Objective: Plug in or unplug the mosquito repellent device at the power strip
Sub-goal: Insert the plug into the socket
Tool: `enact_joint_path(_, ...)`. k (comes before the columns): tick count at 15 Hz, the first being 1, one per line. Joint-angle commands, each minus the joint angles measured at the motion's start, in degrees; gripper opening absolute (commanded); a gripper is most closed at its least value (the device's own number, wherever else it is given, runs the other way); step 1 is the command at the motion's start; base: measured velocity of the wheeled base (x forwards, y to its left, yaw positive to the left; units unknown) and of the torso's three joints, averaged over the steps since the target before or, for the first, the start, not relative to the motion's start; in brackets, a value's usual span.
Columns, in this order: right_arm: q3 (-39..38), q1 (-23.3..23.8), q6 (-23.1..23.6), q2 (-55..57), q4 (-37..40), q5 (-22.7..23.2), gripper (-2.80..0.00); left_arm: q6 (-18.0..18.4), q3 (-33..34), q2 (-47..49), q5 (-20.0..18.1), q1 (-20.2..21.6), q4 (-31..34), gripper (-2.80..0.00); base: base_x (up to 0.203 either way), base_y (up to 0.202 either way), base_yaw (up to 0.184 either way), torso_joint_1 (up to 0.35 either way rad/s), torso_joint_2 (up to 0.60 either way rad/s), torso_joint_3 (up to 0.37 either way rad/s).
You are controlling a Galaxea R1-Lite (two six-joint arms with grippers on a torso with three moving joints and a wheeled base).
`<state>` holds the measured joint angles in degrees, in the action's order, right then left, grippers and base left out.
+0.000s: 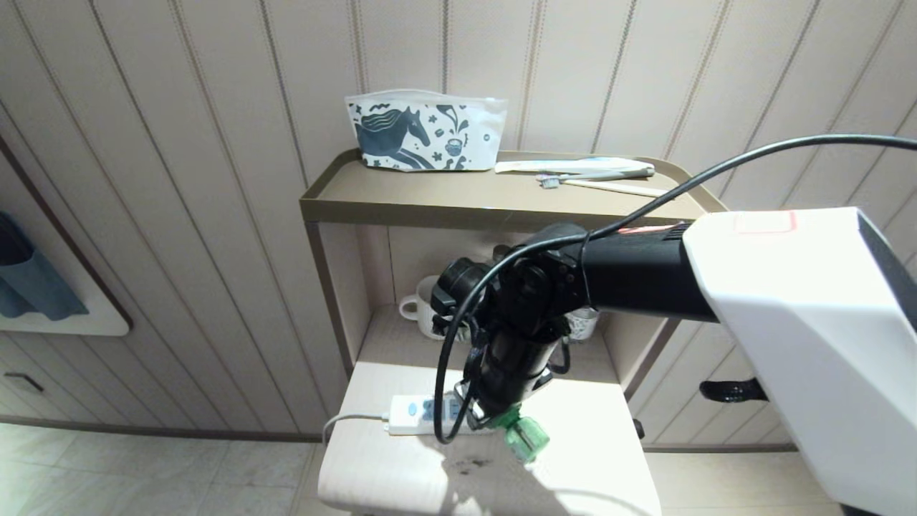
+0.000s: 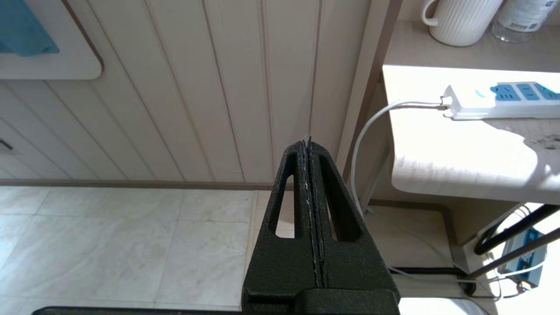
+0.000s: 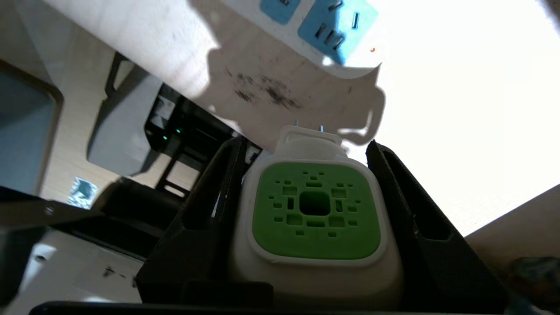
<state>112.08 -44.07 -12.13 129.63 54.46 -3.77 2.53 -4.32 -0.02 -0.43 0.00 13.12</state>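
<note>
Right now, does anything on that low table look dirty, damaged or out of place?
Yes: a patch of dark smudges marks the table beside the power strip. The mosquito repellent device is held unplugged in the right gripper.

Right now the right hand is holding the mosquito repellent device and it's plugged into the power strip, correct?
Not plugged in. The right wrist view shows the right hand holding the mosquito repellent device with its prongs bare, clear of the power strip.

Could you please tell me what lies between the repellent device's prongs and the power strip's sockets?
Nothing but bare, smudged tabletop, seen in the right wrist view: the mosquito repellent device, clamped in the right gripper, sits apart from the power strip.
</note>
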Motion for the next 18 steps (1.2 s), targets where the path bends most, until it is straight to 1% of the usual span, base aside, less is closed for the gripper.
enact_joint_path(1,0.3,-0.1,-2.8,0.8,-0.1,0.0,-2.8,0.0,0.0,0.0,0.0,0.0,0.1,-2.8,0.0,0.0,0.0,0.0,0.0,0.0)
enact_joint_path(3,0.4,-0.2,-6.1,1.0,-0.1,0.1,-2.8,0.0,0.0,0.0,0.0,0.0,0.1,-2.8,0.0,0.0,0.0,0.0,0.0,0.0)
enact_joint_path(4,0.3,-0.2,-6.7,1.1,0.1,0.2,-2.8,0.0,0.0,0.0,0.0,0.0,0.1,-2.8,0.0,0.0,0.0,0.0,0.0,0.0)
enact_joint_path(7,0.4,0.2,-6.6,2.6,-0.3,0.9,-2.8,0.0,0.0,0.0,0.0,0.0,0.1,-2.8,0.0,0.0,0.0,0.0,0.0,0.0)
enact_joint_path(14,0.4,1.2,-5.1,5.3,-5.8,1.0,-2.8,0.0,0.0,0.0,0.0,0.0,0.1,-2.8,0.0,0.0,0.0,0.0,0.0,0.0)
enact_joint_path(18,0.4,2.4,-4.7,5.3,-6.0,0.9,-2.8,0.0,0.0,0.0,0.0,0.0,0.1,-2.8,0.0,0.0,0.0,0.0,0.0,0.0)
